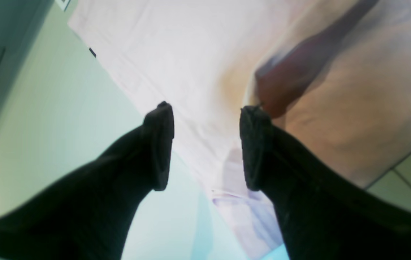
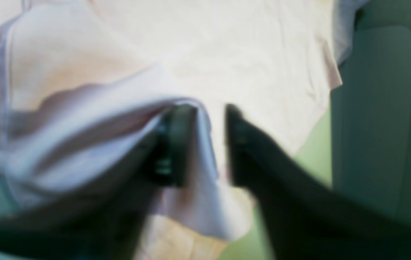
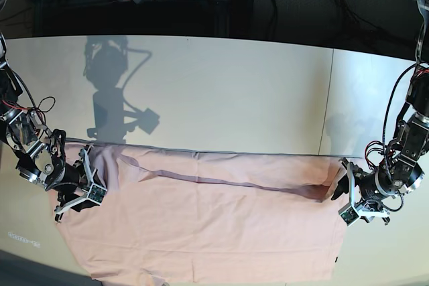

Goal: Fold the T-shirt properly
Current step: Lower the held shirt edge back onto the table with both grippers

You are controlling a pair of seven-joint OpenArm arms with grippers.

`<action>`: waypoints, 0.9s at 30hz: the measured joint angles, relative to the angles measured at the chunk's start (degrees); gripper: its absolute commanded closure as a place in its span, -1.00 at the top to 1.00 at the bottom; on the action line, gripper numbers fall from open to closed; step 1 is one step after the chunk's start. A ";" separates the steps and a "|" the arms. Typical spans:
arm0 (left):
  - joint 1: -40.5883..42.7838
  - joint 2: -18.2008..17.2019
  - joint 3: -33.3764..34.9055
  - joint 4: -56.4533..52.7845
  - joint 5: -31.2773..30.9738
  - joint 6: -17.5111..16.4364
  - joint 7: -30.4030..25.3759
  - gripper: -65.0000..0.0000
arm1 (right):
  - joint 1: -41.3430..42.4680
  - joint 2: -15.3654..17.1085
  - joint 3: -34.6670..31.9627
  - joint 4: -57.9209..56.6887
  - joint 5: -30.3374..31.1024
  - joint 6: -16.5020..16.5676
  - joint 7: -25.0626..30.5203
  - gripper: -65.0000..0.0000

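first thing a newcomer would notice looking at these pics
The big pale pink T-shirt fills the near half of the white table, with a fresh fold ridge running across its far edge. A pincer sits at each end of that ridge: the left pincer at the base view's right, jaws apart, and the right pincer at its left, jaws parted with cloth draped over one finger.

no readable text in any view, faint pale marking on tabletop (image 3: 201,98) at base view's lower left too small to read, T-shirt (image 3: 201,226) shows plain side
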 measured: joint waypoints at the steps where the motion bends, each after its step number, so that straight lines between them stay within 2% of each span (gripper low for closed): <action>1: 0.00 0.00 0.00 0.00 -1.40 0.02 0.83 0.02 | 0.07 -0.22 0.00 -0.31 0.50 -0.11 0.00 0.09; 5: 0.02 0.00 0.00 0.00 -4.28 0.00 2.60 0.02 | 0.07 -1.05 0.00 -0.61 4.94 -3.17 0.07 0.14; 7: 0.00 0.00 0.00 0.00 -5.29 0.02 2.91 0.02 | -0.04 -1.55 0.00 -0.94 6.23 -10.71 -0.24 0.14; 8: 0.02 0.00 0.00 0.00 -5.42 0.00 3.06 0.02 | 0.00 -1.60 0.04 -1.01 6.69 -13.35 -0.44 0.14; 13: -0.02 -0.02 -0.02 0.00 -11.30 0.02 4.98 0.02 | 0.07 -1.75 0.09 -1.01 8.66 -23.65 -0.55 0.14; 15: 0.02 -0.02 -0.39 0.00 -11.78 0.00 5.57 0.02 | 0.09 -1.73 0.11 -1.01 9.44 -27.71 -0.70 0.14; 17: 0.02 0.00 -1.42 0.00 -13.00 0.00 5.81 0.02 | 0.11 -1.73 0.11 -1.01 9.70 -29.11 -2.58 0.14; 21: 0.00 -0.02 -6.08 0.04 -17.86 -1.40 8.87 0.01 | -0.11 -1.73 0.11 -1.01 9.70 -29.18 -6.10 0.10; 22: 0.00 -0.02 -7.37 0.15 -19.69 -2.67 10.62 -0.03 | -0.26 -1.73 0.11 -1.01 9.70 -29.73 -6.14 -0.04; 23: 0.02 -0.11 -8.48 0.44 -22.05 -3.93 12.04 -0.15 | -0.57 -1.77 0.11 -1.01 9.73 -31.47 -6.08 -0.29; 25: 0.02 -0.17 -10.32 1.64 -27.04 -6.62 14.08 -0.52 | -1.22 -1.90 0.09 -1.01 9.88 -35.89 -6.27 -0.99; 27: 0.02 -0.17 -11.17 3.48 -29.11 -9.33 14.29 -0.89 | -1.86 -2.05 0.11 -0.98 10.73 -40.65 -6.43 -1.00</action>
